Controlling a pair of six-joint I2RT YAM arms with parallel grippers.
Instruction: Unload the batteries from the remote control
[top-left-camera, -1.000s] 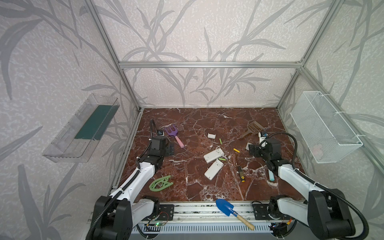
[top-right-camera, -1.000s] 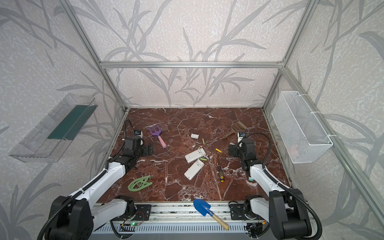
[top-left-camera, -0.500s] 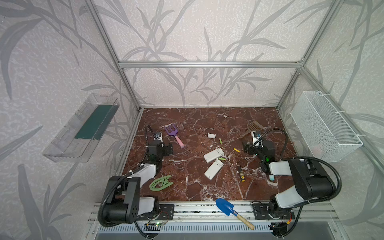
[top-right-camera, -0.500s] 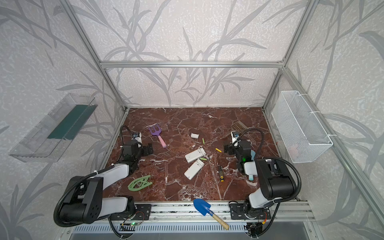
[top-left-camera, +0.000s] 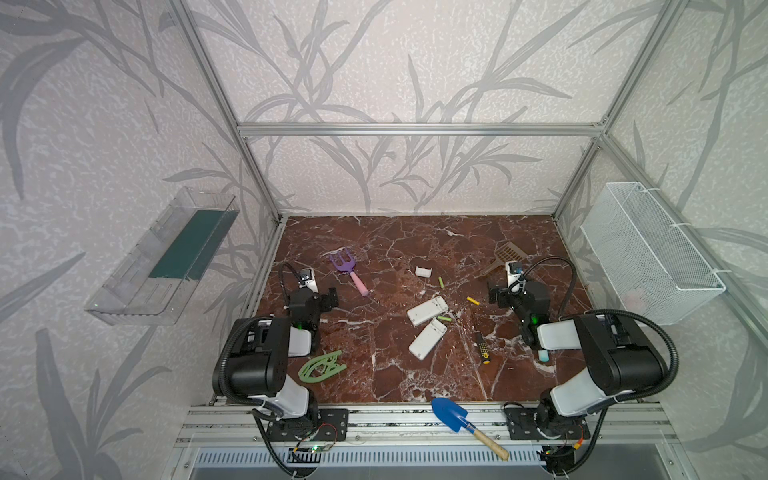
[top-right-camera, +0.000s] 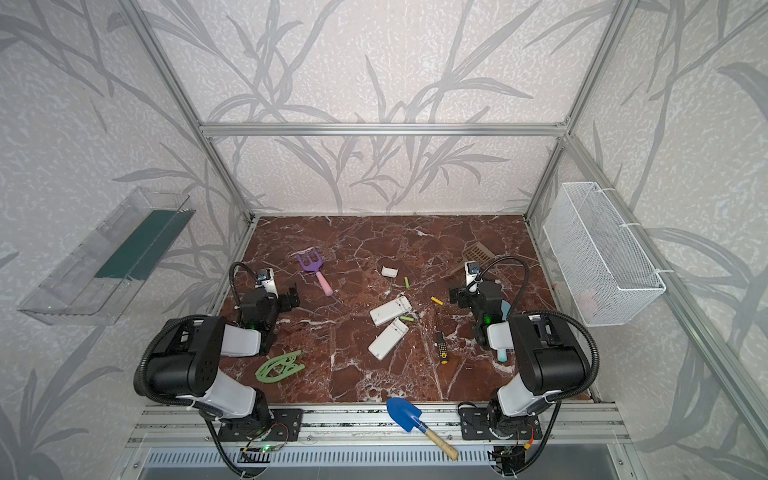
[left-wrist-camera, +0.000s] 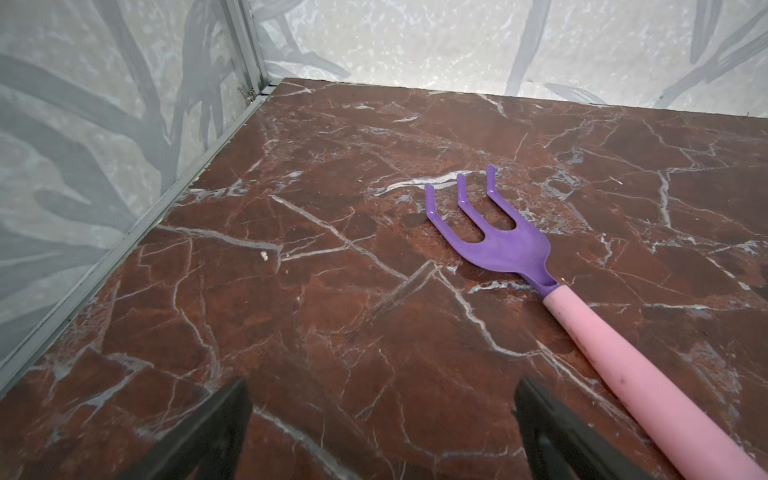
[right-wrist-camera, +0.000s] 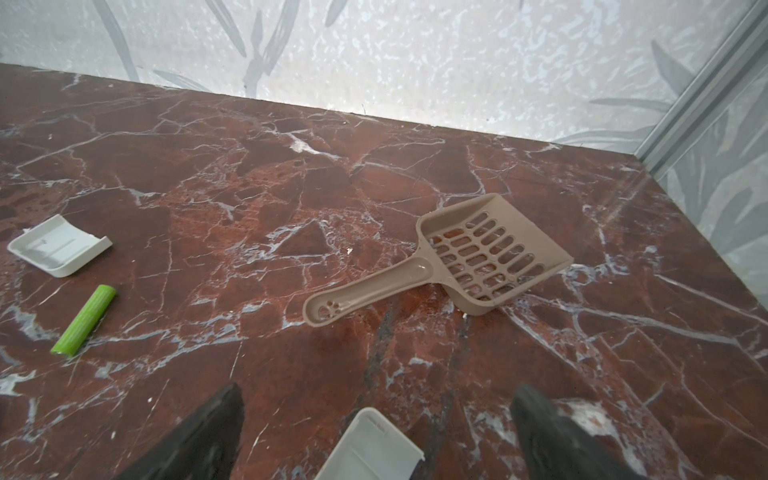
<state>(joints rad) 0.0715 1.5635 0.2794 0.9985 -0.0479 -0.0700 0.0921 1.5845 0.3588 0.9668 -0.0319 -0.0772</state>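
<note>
Red marble tabletop (top-left-camera: 374, 374) carries 2 open-backed white remotes (top-left-camera: 427, 310) at the centre of both top views. 3 batteries lie loose by them: a green battery (top-left-camera: 441, 283) above, a yellow battery (top-left-camera: 472, 301) to the right and a second green battery (top-left-camera: 444, 318) between the remotes. Unloading looks nearly or wholly done, though I cannot tell whether a cell sits inside either remote; the left gripper (left-wrist-camera: 382, 415) and right gripper (right-wrist-camera: 380, 399) rest at mid-left and mid-right, jaws wide apart and empty.

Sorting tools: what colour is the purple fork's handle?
Pink handle, clearest in the left wrist view.
</note>
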